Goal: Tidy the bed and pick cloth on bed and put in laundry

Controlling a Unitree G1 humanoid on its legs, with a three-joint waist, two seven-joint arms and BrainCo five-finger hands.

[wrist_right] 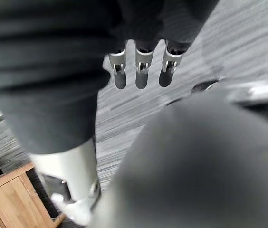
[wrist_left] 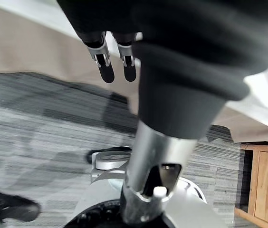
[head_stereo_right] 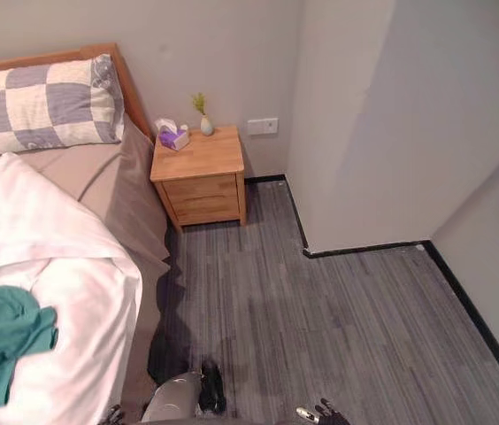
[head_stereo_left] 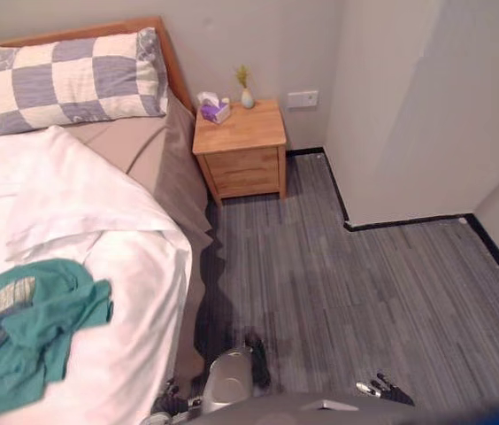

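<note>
A crumpled teal cloth [head_stereo_left: 33, 332] lies on the white duvet [head_stereo_left: 81, 204] near the bed's near edge, over to the left. Both arms hang low beside the bed, away from the cloth. My left hand [head_stereo_left: 166, 405] shows at the bottom edge by the bed's side; in the left wrist view its fingers [wrist_left: 106, 71] are straight and hold nothing, above the grey floor. My right hand [head_stereo_left: 382, 388] hangs over the carpet at the lower right; in the right wrist view its fingers [wrist_right: 142, 78] are straight and empty too.
A checkered pillow [head_stereo_left: 77, 80] rests against the wooden headboard. A brown sheet [head_stereo_left: 157, 155] drapes down the bed's right side. A wooden nightstand [head_stereo_left: 241, 146] with a tissue box [head_stereo_left: 214, 110] and a small vase [head_stereo_left: 247, 96] stands by the wall. A wall corner [head_stereo_left: 347, 217] juts into the grey carpet [head_stereo_left: 338, 301].
</note>
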